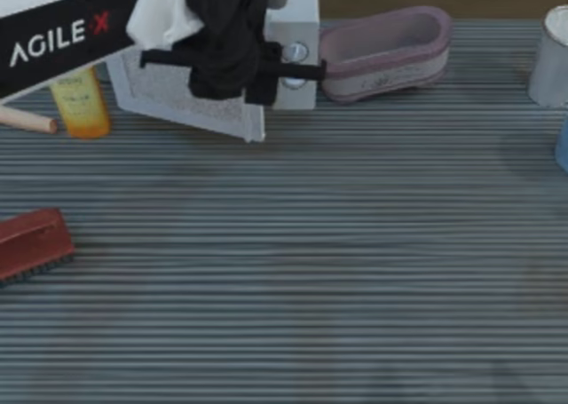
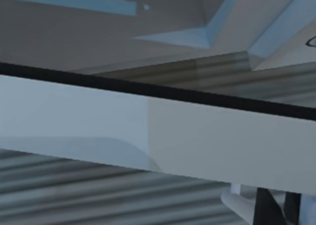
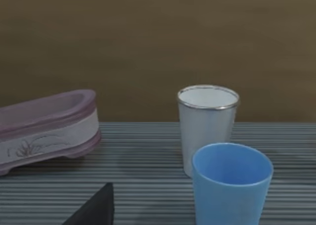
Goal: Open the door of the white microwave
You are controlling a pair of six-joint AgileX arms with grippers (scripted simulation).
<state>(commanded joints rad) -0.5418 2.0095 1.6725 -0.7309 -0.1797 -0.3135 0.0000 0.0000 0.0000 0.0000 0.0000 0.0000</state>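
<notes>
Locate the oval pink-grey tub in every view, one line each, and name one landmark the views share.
Top view: the oval pink-grey tub lies at the table's far edge, just right of the small boxy white microwave.
Left wrist view: not in it.
Right wrist view: the tub sits on the ribbed grey table, apart from the white cup.
Shared landmark: the ribbed grey table shows in all three views.

"AGILE X" stands in white letters, the X red, on the black band of the left arm (image 1: 62, 33). The yellow bottle (image 1: 80, 102) bears a label too faint to read.
</notes>
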